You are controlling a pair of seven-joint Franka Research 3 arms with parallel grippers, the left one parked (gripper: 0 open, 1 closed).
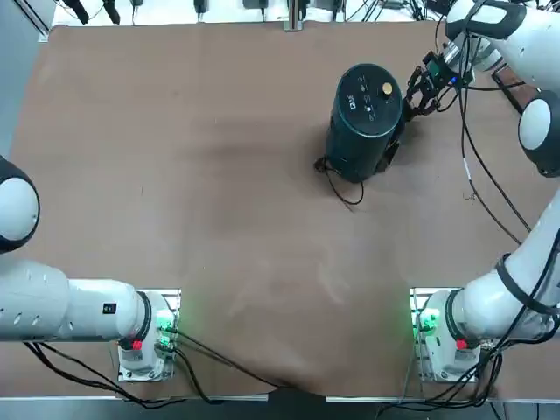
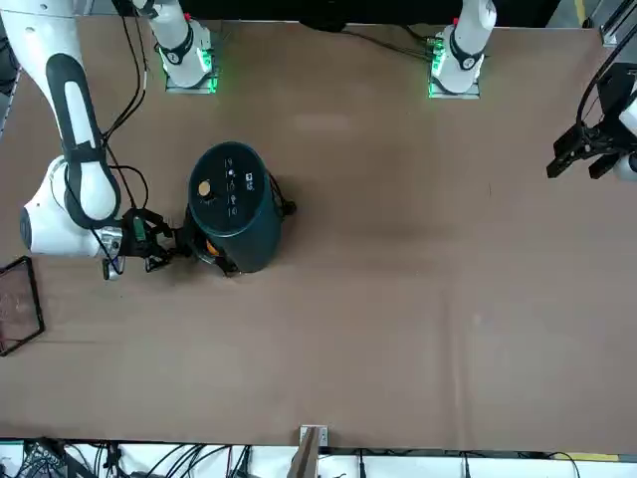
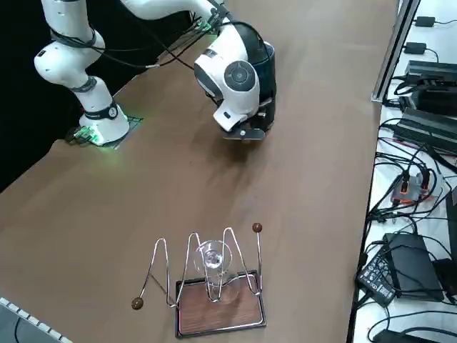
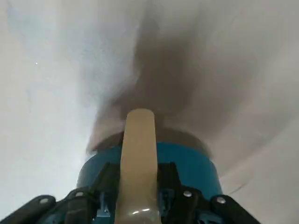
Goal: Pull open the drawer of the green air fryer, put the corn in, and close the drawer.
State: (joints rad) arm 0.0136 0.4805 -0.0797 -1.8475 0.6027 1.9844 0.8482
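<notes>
Brown desk (image 1: 210, 219) spreads beneath everything, its far edge running along the top of the overhead frame, with cables and dark equipment past it.
- Wide brown surface lies between the green air fryer (image 1: 357, 127) and the left edge of the overhead frame; more stretches below it.
- The air fryer stands right of centre in the upper half of that frame, well apart from the desk's far edge.
- On its right side, the right arm (image 1: 529, 52) comes in from the upper right corner.
- The right pincer (image 4: 139, 182) is pressed together on a tan handle (image 4: 138, 158), one finger on either side, against the teal body.
- The right side view gives the whole wire rack (image 3: 220, 304), lower centre, with a clear glass piece (image 3: 213, 259) among its wires; the front view catches only part of the rack at the left edge.
- Top and front views show the gold knob (image 1: 387, 88) and white markings (image 1: 369, 107); from the right side, the arm covers much of the air fryer.
- The air fryer is upright, its long axis vertical; its handle side points right in the overhead frame, while the black cord (image 1: 344, 199) trails from its lower left.
</notes>
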